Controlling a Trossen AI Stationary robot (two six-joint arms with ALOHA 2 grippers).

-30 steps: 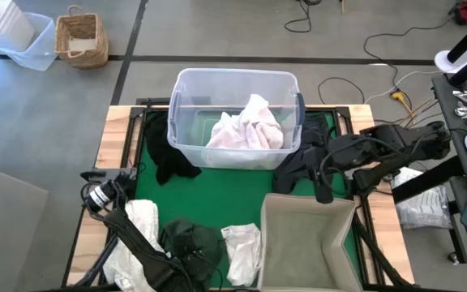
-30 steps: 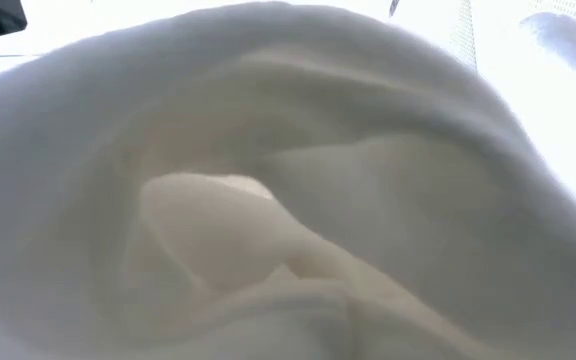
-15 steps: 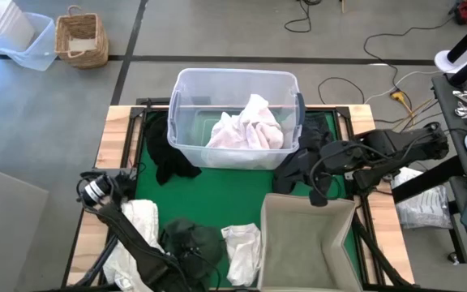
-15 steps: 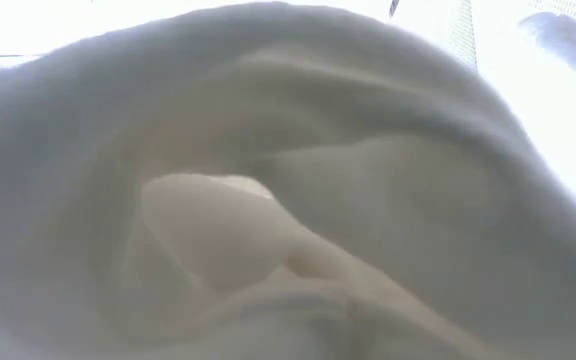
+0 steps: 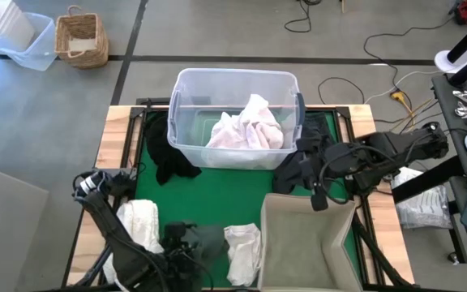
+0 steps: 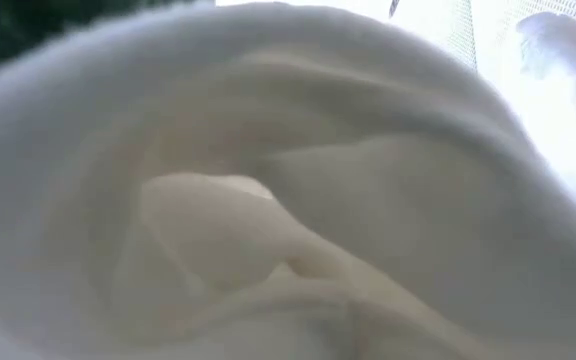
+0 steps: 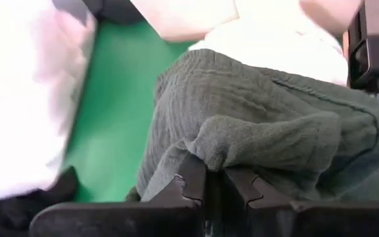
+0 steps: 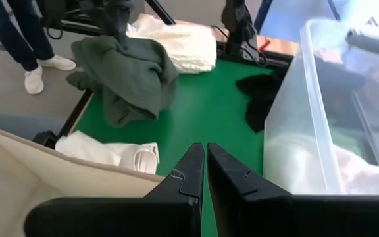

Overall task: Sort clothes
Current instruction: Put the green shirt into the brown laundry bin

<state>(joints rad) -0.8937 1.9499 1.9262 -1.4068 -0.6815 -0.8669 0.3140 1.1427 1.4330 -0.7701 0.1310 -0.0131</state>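
My left gripper (image 5: 177, 238) (image 7: 214, 172) is at the table's near left, shut on a dark green garment (image 5: 205, 241) (image 8: 127, 72). My right gripper (image 5: 319, 201) (image 8: 205, 150) hovers shut and empty above the far edge of the beige fabric box (image 5: 306, 243). White garments (image 5: 246, 126) lie piled in the clear tub (image 5: 186, 113). Black garments lie on the mat left (image 5: 169, 158) and right (image 5: 298, 169) of the tub. Two white garments (image 5: 140, 223) (image 5: 242, 250) lie on either side of the green one. A white cloth (image 6: 288, 200) fills the low view. My left gripper pinches a raised fold of the dark green garment (image 7: 242, 148) between its two fingers, coming from above. The garment is bunched and hangs below the fingers (image 8: 119, 33), and its lower part (image 8: 127, 112) is clear of the green mat.
A green mat (image 5: 225, 191) shows bare between the tub and the near garments. A wicker basket (image 5: 81, 39) and a second clear bin (image 5: 24, 40) stand on the floor beyond the table. A person's legs (image 8: 18, 39) stand off the table's left side.
My left gripper has drawn the dark green garment up: it lay bunched on the mat and now hangs under the fingers. The left arm's elbow has swung toward the table's left edge. My right gripper has crept slightly toward the near edge.
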